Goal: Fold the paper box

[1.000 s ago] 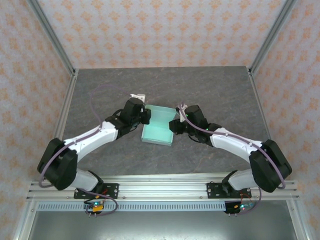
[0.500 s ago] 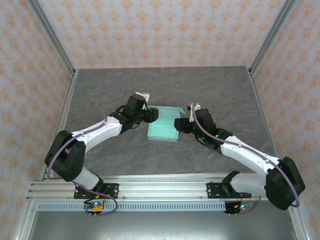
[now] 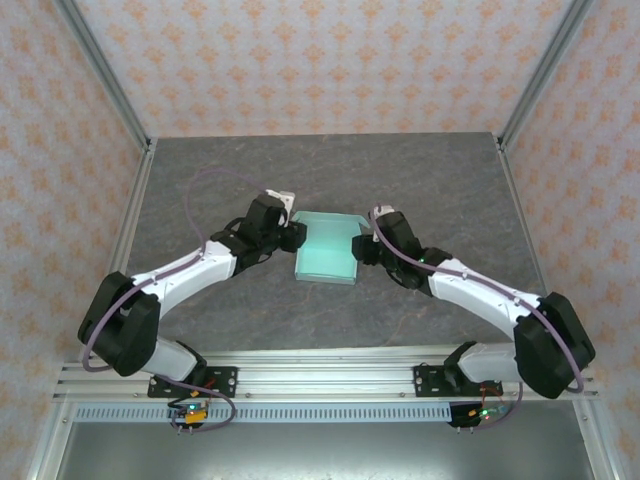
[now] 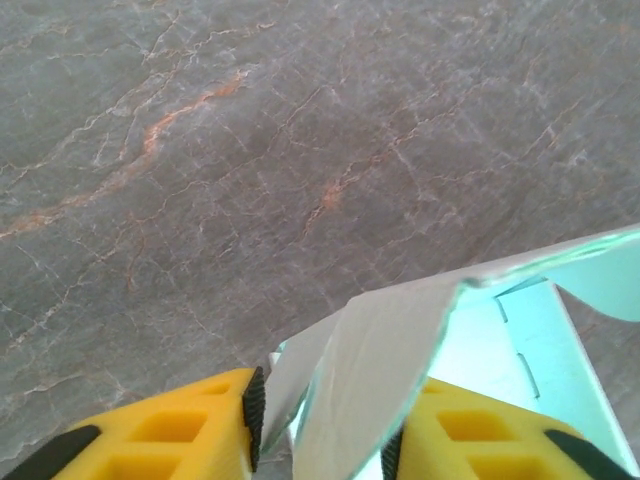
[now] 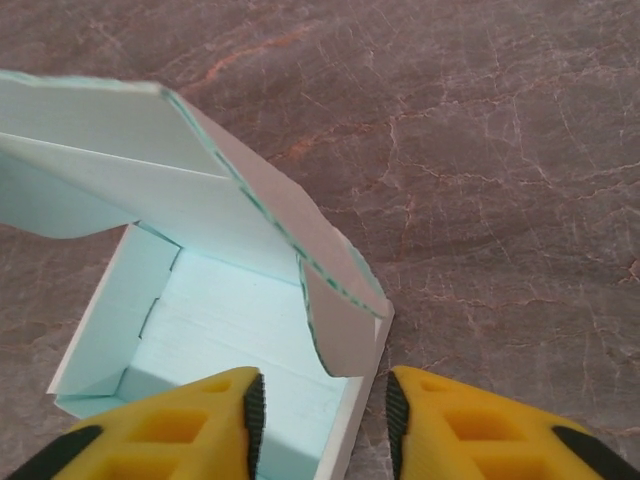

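Note:
The paper box lies mid-table, pale mint card, its tray formed and a lid flap raised at the far edge. My left gripper is at its left side. In the left wrist view the box's loose flaps stand bowed between the yellow fingers of the left gripper, whose jaws stand apart and are not pressed on them. My right gripper is at the right side. Seen from the right wrist, the right gripper is open astride the box's right wall, above the tray floor.
The grey stone-pattern table stretches round the box on all sides. Aluminium frame posts run along the left and right edges, with patterned walls behind. A mounting rail carries both arm bases at the near edge.
Both grippers opened part-way at the sides of the box, and their jaws are now closing again. The box sits a little farther right than a second ago.

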